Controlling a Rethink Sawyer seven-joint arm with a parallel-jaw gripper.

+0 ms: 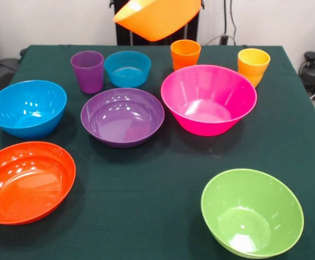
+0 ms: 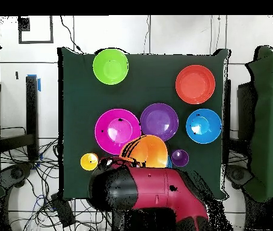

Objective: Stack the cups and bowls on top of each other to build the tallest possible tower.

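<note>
Seven bowls and three cups, by my count. Six bowls sit apart on the green table: large pink bowl, purple bowl, blue bowl, small blue bowl, red-orange bowl and green bowl. The seventh, the large orange bowl, hangs tilted in the air above the far edge, under the red and black arm. The gripper itself is hidden, so I cannot tell how it holds this bowl. The purple cup, orange cup and yellow cup stand upright along the back. Nothing is stacked.

Dark green tablecloth, tangled floor cables, white wall
</note>
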